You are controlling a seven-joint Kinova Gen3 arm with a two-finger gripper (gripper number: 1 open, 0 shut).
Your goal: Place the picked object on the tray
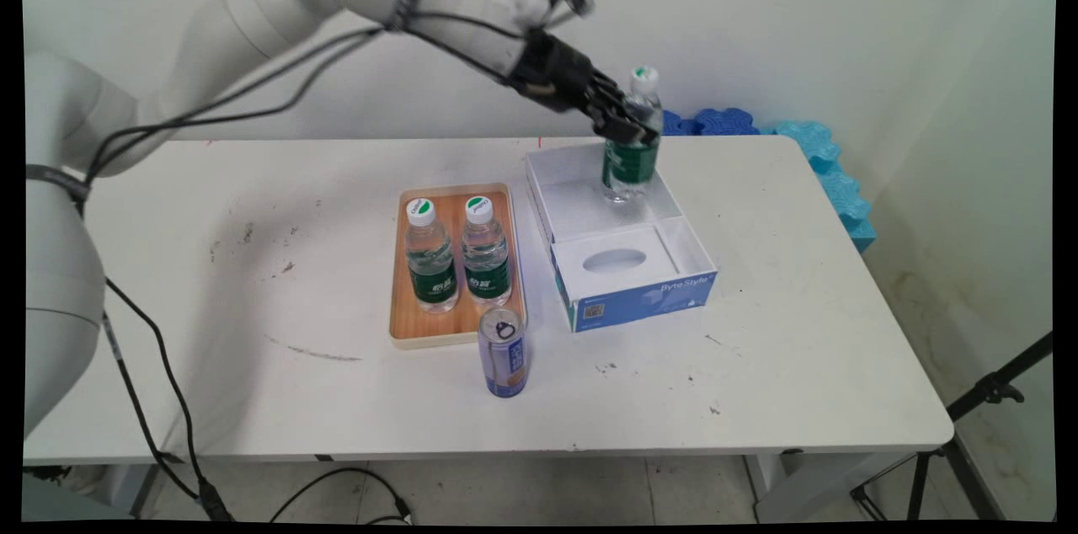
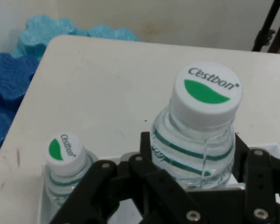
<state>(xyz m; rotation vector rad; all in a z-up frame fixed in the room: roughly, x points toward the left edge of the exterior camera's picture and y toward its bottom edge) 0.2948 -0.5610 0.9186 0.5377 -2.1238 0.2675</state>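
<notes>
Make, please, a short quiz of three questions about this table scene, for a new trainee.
1. True or false: the pincer is shut on a water bottle.
2. How many bottles stand on the wooden tray?
3. The can stands: A) on the tray; B) on the table, near the tray's corner; C) on the floor.
Key: 1 true; 2 two; 3 B.
</notes>
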